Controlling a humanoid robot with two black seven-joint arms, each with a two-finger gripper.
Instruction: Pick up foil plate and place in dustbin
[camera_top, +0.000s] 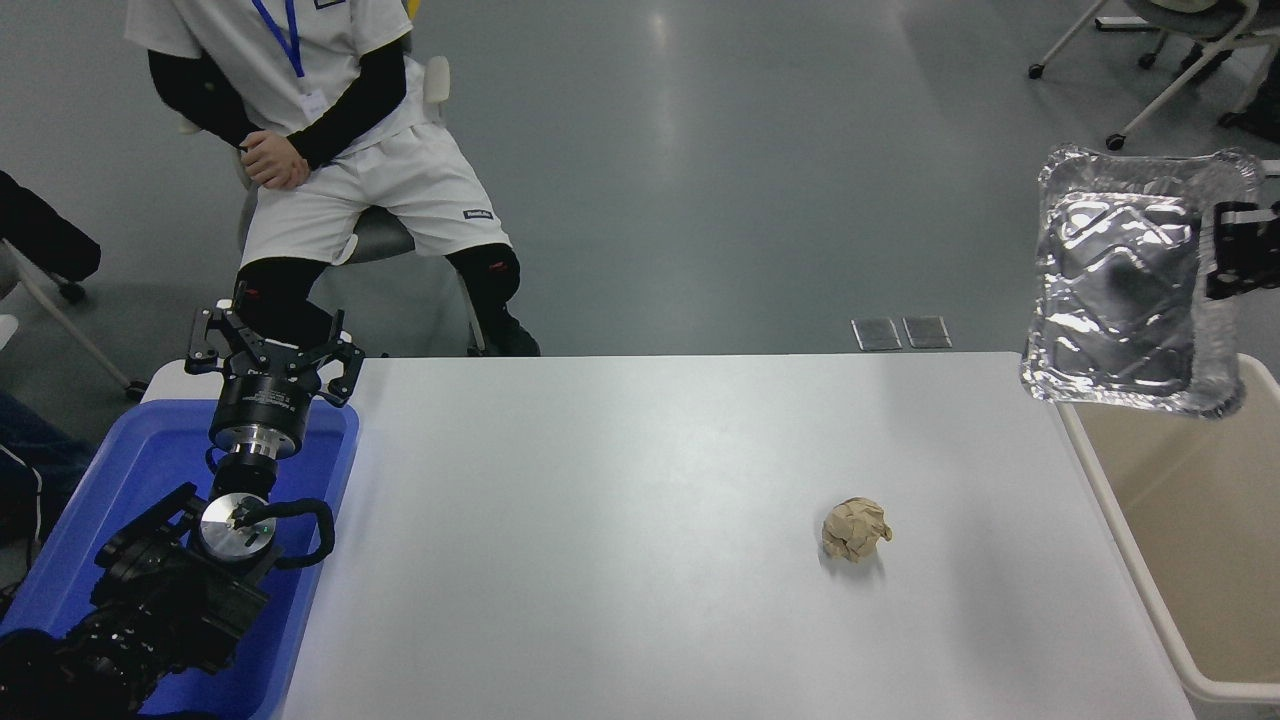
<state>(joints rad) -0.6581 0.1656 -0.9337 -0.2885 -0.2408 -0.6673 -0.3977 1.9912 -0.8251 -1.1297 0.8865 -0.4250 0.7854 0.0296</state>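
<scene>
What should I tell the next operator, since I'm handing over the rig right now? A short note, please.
Right gripper: shut on the right rim of the foil plate, holding it in the air above the far end of the dustbin.
Left gripper: open, parked over the blue tub.
Done: plate picked up and carried off the table.
Left: release it into the dustbin.
The brown paper ball lies on the table, untouched.
</scene>
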